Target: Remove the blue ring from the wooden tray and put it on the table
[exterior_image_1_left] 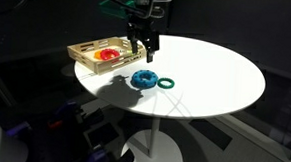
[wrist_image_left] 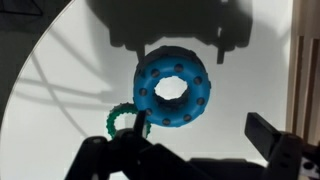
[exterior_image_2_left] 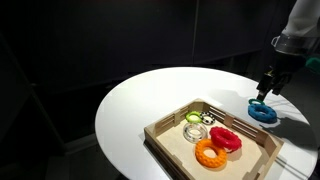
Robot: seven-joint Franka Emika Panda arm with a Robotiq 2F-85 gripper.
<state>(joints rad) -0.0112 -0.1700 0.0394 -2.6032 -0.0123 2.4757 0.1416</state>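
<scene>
The blue ring (exterior_image_1_left: 135, 81) lies flat on the white table (exterior_image_1_left: 216, 80), outside the wooden tray (exterior_image_1_left: 87, 50). It also shows in an exterior view (exterior_image_2_left: 263, 113) and in the wrist view (wrist_image_left: 196, 98). My gripper (exterior_image_1_left: 142, 49) hangs just above it, open and empty, its fingers apart. The gripper also shows in an exterior view (exterior_image_2_left: 266, 88) and in the wrist view (wrist_image_left: 200, 135). A thin green ring (exterior_image_1_left: 160, 83) lies touching or right beside the blue ring, and it shows in the wrist view (wrist_image_left: 112, 122).
The wooden tray (exterior_image_2_left: 165, 130) stands near the table's edge. It holds a red ring (exterior_image_2_left: 225, 140), an orange ring (exterior_image_2_left: 210, 155) and small green and white pieces (exterior_image_2_left: 196, 120). The surroundings are dark. The table edge curves close behind the rings.
</scene>
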